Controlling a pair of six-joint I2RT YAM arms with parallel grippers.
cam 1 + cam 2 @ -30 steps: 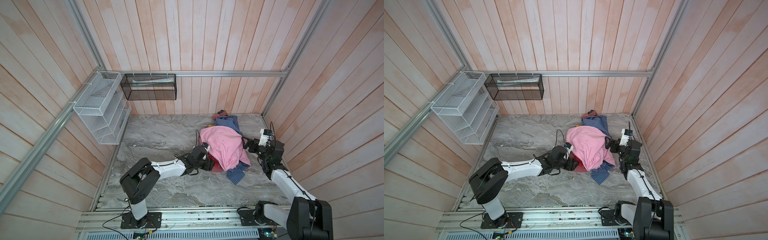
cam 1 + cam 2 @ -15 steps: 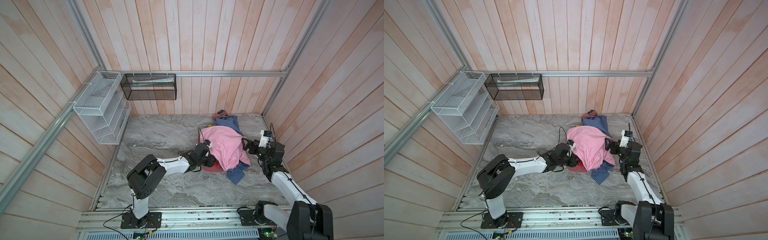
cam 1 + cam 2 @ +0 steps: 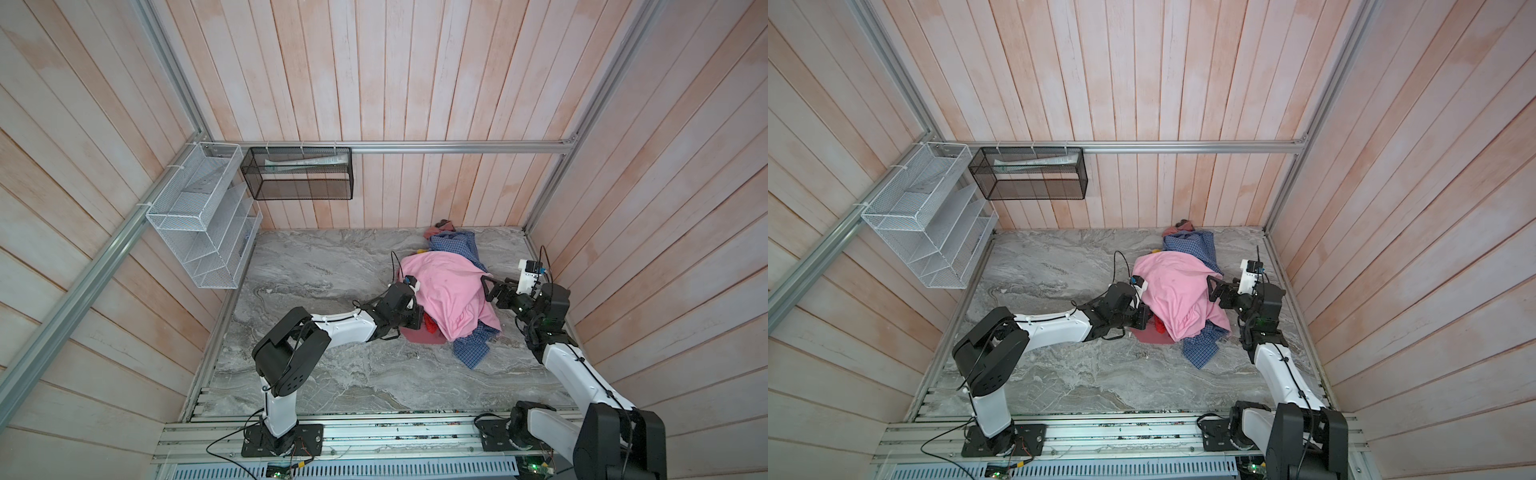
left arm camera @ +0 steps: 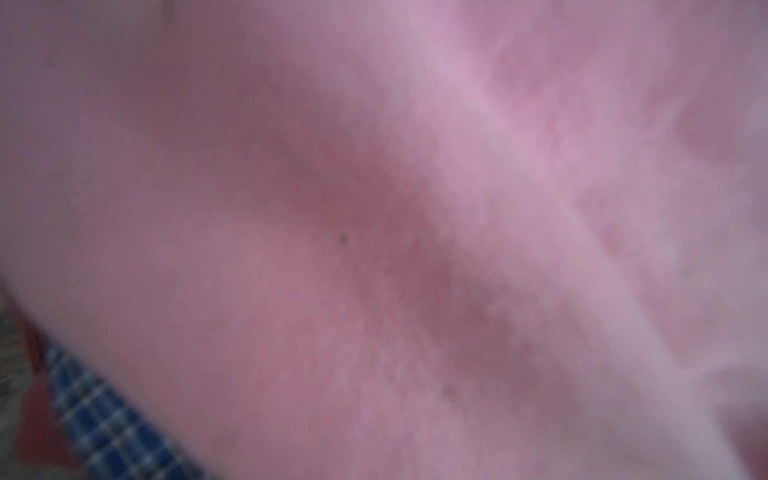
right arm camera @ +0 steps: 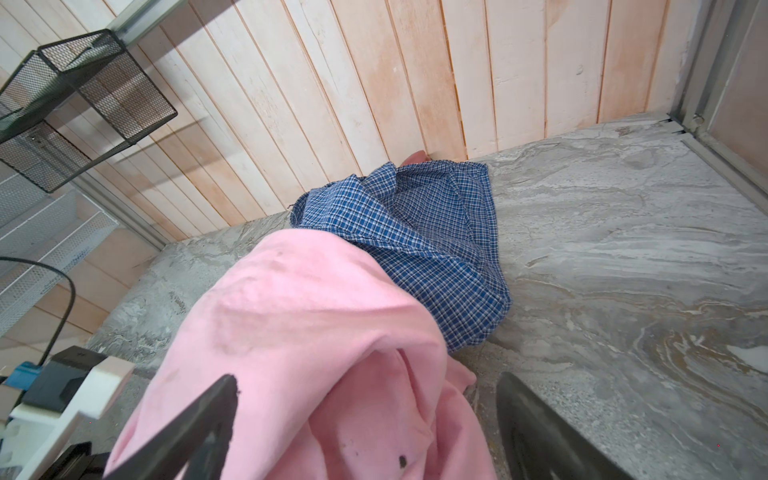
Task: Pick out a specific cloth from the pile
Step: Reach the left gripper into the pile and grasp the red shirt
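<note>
Red-orange cloth (image 3: 430, 323) shows as just a small bright patch at the near edge of the pile (image 3: 457, 266), on the gray stone table (image 3: 324, 270). It sits under the rim of the big pink cloth (image 3: 449, 291) and on top of a flat dark rose cloth (image 3: 422, 336). In both top views most of it is hidden.

The left gripper (image 3: 419, 318) is pushed in right beside that red patch, with its tip under the pink rim. Its jaws are pressed together. I cannot tell if they pinch the red-orange cloth or any other fabric. The left wrist view is all blurry pink, with some blue checks (image 4: 108, 424) in one corner.

The right gripper (image 5: 368, 378) is at the other side of the pile, beside the pink cloth. Its two dark fingers (image 5: 195, 419) are spread wide, and a pink fold lies between them. They pinch nothing.

A blue checked shirt (image 3: 455, 245) lies at the far end of the pile, near the wall. More blue checked fabric (image 3: 471, 351) sticks out at the near end.
</note>
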